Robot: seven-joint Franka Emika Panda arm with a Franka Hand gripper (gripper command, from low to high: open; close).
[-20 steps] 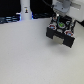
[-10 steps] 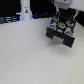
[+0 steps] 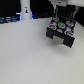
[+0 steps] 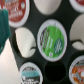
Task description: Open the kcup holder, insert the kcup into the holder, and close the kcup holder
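Observation:
The black kcup holder (image 3: 56, 36) stands at the back of the table, on the exterior view's right, with its drawer pulled out and pod slots showing. My gripper (image 3: 60, 16) hangs just above it. In the wrist view the green-topped kcup (image 4: 51, 39) sits upright in a round slot of the holder (image 4: 36, 60). Nothing touches its lid. One blurred teal finger (image 4: 4, 27) shows at the frame's edge, well away from the kcup, so the gripper looks open and empty.
Red-and-white-topped pods (image 4: 15, 10) (image 4: 80, 67) fill neighbouring slots, beside pale round slots (image 4: 25, 42) and one dark slot (image 4: 54, 70). A tall white post (image 3: 25, 9) stands at the back, toward the exterior view's left. The white table (image 3: 30, 57) spreads in front.

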